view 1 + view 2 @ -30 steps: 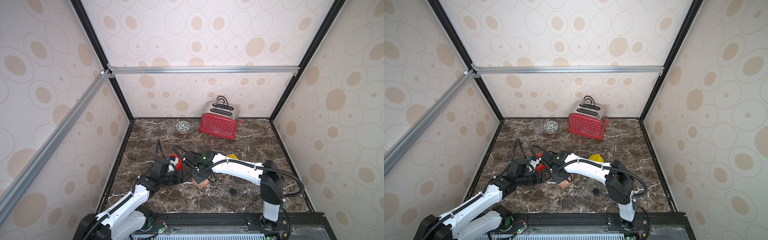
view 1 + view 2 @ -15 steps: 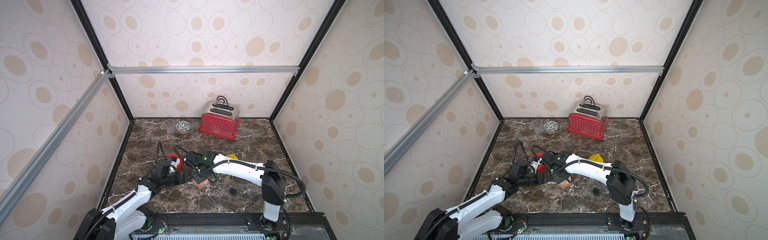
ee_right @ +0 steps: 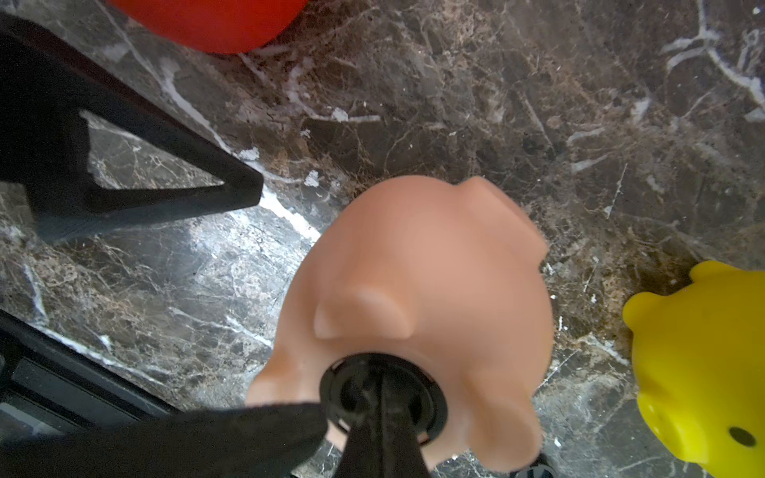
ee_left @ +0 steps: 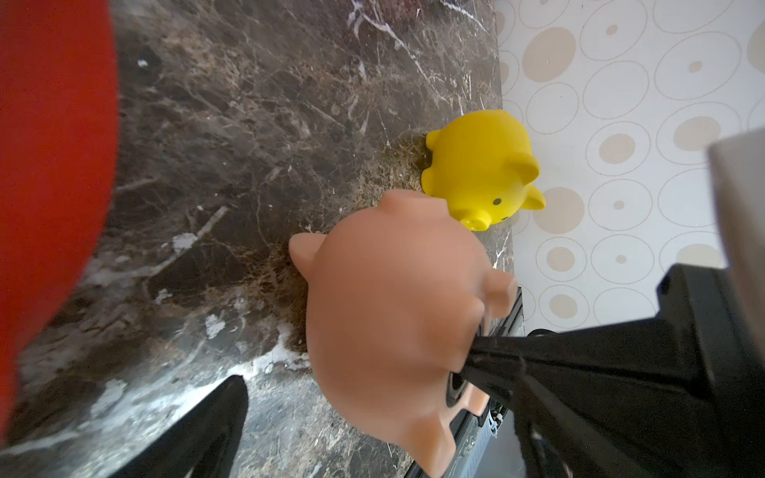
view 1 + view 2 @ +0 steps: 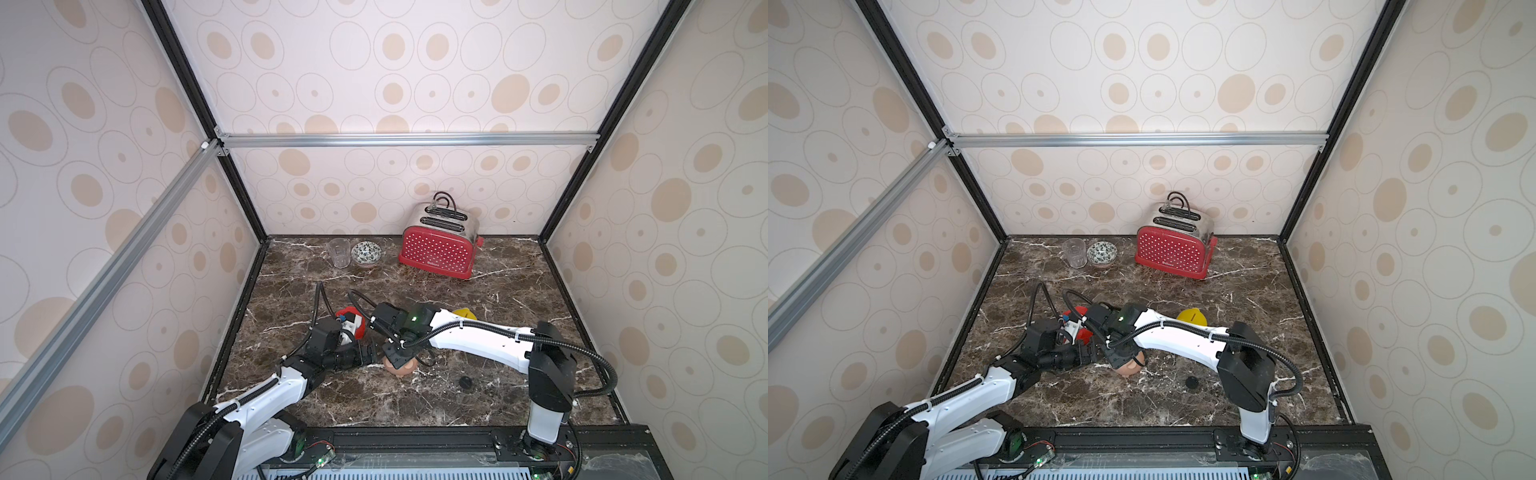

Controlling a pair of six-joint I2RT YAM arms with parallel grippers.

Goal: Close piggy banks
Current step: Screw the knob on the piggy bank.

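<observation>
The pale pink piggy bank [image 5: 402,369] [image 5: 1134,366] lies on its back on the marble top, belly hole toward my right gripper [image 5: 395,358] [image 3: 381,399]. That gripper is shut on a black round plug [image 3: 383,397] seated in the hole. My left gripper [image 5: 372,355] stands open just left of the pig, one finger [image 4: 207,426] [image 3: 165,198] apart from it. The red piggy bank [image 5: 351,318] [image 4: 49,165] sits behind the left wrist. The yellow piggy bank [image 5: 464,313] [image 4: 480,165] stands upright behind the right arm.
A loose black plug [image 5: 465,381] [image 5: 1192,381] lies on the table right of the pink pig. At the back stand a red dotted toaster [image 5: 438,251], a clear glass [image 5: 338,254] and a patterned bowl [image 5: 365,252]. Walls close in three sides.
My left gripper has opened wide and come closer to the pink pig. The right gripper stays shut on the plug in the belly hole.
</observation>
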